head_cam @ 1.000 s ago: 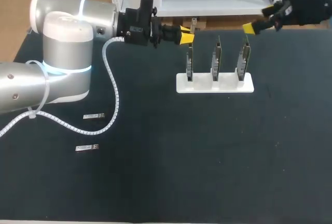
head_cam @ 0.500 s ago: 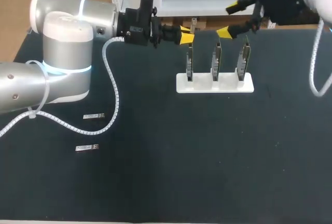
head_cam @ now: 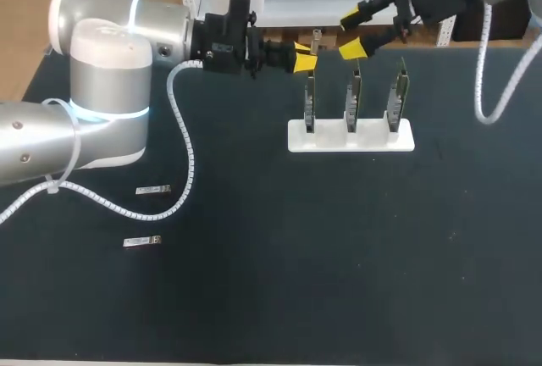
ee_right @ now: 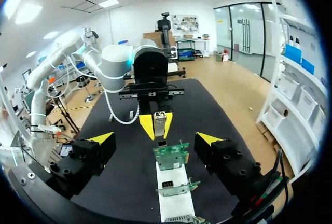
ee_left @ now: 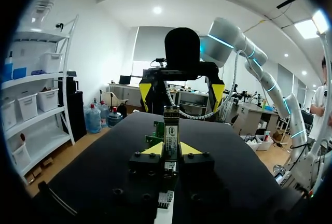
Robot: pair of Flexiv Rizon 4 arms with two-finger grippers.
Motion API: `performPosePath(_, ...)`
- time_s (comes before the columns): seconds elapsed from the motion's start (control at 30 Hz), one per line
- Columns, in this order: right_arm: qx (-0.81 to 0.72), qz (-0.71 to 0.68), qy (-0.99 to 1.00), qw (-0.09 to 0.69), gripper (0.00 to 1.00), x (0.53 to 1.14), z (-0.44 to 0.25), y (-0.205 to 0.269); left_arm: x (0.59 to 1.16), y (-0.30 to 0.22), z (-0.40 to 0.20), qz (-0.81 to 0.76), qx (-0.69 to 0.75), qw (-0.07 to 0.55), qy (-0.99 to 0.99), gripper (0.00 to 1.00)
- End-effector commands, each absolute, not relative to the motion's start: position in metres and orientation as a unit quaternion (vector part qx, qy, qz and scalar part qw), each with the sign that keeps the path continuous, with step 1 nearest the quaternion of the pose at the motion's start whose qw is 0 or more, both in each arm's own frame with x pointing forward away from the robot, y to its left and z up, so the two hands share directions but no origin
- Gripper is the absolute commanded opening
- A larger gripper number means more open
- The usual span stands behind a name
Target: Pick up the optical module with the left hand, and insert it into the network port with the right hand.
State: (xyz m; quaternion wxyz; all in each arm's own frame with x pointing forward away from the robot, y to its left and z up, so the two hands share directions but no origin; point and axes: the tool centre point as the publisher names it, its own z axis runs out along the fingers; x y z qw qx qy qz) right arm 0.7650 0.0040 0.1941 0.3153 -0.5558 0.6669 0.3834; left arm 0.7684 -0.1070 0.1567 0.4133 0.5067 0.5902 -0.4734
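Head view. The black tabletop [head_cam: 339, 256] carries a white holder [head_cam: 351, 135] at 1 o'clock from its middle, with three green circuit boards standing upright in it: a left one [head_cam: 310, 99], a middle one [head_cam: 352, 95] and a right one [head_cam: 398, 91]. Which face of a board bears the network port cannot be told.

The left hand [head_cam: 303, 57], at 11 o'clock from the holder, is clenched on the optical module [head_cam: 315, 41], a small metal bar held above the far edge of the tabletop and clear of the boards. In the left wrist view the module's lower end is hidden between the black finger blocks, and only its upper part rises past the yellow tips.

The right hand [head_cam: 352, 31] is released, its yellow tips wide apart. It sits at 12 o'clock from the middle board and just beside the module without touching it. Its arm is cut off by the upper right corner. In the right wrist view the boards lie ahead of this hand, between its spread fingers, with the module beyond them.

Two spare modules lie flat at 9 o'clock on the tabletop, one [head_cam: 153, 190] farther, one [head_cam: 142, 241] nearer. A white spiral cable [head_cam: 182, 154] hangs from the left arm.
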Motion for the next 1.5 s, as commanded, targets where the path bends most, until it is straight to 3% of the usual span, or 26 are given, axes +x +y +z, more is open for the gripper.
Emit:
performPosePath(0.03, -0.593, 0.479, 0.601, 0.239, 1.0, 0.769, 0.192, 0.008, 0.771, -0.108, 0.156, -0.474, 0.508, 0.412, 0.59, 0.0)
performPosePath(0.57, -0.563, 0.4, 0.633, 0.35, 1.0, 0.761, 0.188, 0.022, 0.771, -0.108, 0.156, -0.474, 0.508, 0.412, 0.59, 0.0)
performPosePath(1.5, -0.573, 0.412, 0.621, 0.342, 1.0, 0.769, 0.194, 0.04, 0.771, -0.108, 0.156, -0.474, 0.508, 0.412, 0.59, 0.0)
